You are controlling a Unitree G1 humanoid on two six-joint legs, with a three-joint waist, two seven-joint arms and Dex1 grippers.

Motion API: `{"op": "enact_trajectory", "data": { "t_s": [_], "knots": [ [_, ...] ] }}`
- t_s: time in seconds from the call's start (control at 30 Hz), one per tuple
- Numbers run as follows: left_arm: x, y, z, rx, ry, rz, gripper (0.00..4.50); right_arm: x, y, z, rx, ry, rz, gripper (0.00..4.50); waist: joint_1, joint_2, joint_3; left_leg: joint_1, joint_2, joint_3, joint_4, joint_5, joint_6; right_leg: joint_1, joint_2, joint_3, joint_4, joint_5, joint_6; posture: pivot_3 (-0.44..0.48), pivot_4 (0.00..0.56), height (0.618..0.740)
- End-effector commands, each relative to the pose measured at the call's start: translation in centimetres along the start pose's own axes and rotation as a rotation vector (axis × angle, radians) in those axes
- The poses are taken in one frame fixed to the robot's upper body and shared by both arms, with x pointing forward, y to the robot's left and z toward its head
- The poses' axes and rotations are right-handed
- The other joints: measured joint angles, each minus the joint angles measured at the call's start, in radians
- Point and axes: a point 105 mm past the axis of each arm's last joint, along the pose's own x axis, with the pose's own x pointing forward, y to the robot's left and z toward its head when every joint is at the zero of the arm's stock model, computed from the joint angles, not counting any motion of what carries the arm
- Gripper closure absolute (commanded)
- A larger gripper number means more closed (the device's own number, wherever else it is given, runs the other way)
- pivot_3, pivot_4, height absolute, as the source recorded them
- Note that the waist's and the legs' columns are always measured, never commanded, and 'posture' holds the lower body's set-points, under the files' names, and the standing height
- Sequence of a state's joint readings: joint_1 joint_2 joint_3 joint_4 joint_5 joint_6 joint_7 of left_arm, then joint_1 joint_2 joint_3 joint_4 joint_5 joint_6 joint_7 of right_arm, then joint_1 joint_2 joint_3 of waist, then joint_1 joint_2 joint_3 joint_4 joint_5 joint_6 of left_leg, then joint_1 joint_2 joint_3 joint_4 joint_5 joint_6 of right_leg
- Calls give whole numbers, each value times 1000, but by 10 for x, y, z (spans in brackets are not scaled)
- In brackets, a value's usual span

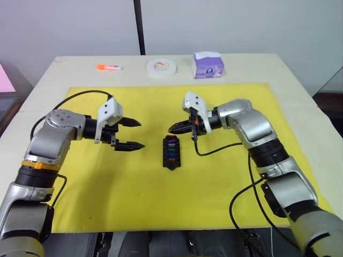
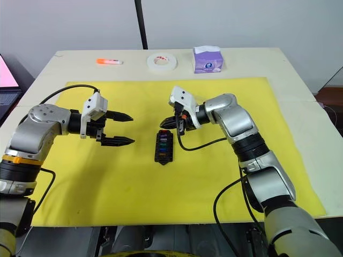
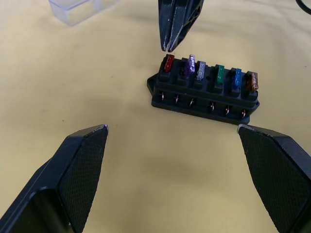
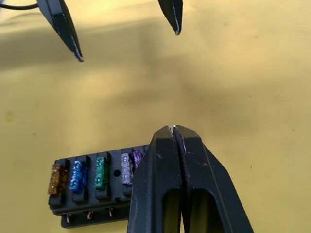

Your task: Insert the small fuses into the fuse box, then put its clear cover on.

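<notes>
No legible writing. Fuse box (image 1: 171, 152), six fuses (image 3: 209, 74) seated, lies between grippers. Right gripper (image 1: 172, 129) fingers pressed together, tips just above box's end. Left gripper (image 1: 136, 134) jaws apart, level. Clear cover (image 3: 77, 8) beyond the box.

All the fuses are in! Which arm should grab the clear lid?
Probably the right gripper: its shut fingers hover beside the fuse box, nearer the clear cover. The open left gripper is farther off, across the box.
</notes>
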State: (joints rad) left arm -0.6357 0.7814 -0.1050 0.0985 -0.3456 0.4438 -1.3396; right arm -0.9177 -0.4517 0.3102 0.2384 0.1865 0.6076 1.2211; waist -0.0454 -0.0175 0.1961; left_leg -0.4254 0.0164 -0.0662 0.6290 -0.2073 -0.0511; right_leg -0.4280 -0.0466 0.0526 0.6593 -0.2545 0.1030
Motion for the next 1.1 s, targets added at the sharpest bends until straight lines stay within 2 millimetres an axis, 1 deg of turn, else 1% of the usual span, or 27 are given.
{"op": "enact_trajectory", "data": {
  "t_s": [0.03,0.27,0.37,0.7,0.83,1.1],
  "knots": [
    [-4,1,6,37,-1,3,0,1,2,7,-40,-15,-1,4464,0,0,0,0,0,0,0,0,0,0,0,0,0,0,0,0,150,740],
    [-3,0,6,38,-2,4,0,5,2,-4,-35,20,-6,4464,0,0,0,0,0,0,0,0,0,0,0,0,0,0,0,0,150,740],
    [-2,0,5,40,-1,4,0,8,0,-8,-27,32,-24,4464,0,0,0,0,0,0,0,0,0,0,0,0,0,0,0,0,150,740],
    [-2,0,5,45,2,6,0,10,1,-20,-3,82,-23,4464,0,0,0,0,0,0,0,0,0,0,0,0,1,0,0,0,150,740],
    [-2,0,4,49,4,9,0,12,2,-31,13,129,-20,4464,1,0,0,1,0,0,0,0,0,0,0,0,1,0,0,0,150,740],
    [-2,0,3,57,9,15,0,13,5,-47,47,192,-15,4464,1,0,0,2,0,0,0,0,0,1,0,0,2,0,0,0,150,740]
  ]
}}
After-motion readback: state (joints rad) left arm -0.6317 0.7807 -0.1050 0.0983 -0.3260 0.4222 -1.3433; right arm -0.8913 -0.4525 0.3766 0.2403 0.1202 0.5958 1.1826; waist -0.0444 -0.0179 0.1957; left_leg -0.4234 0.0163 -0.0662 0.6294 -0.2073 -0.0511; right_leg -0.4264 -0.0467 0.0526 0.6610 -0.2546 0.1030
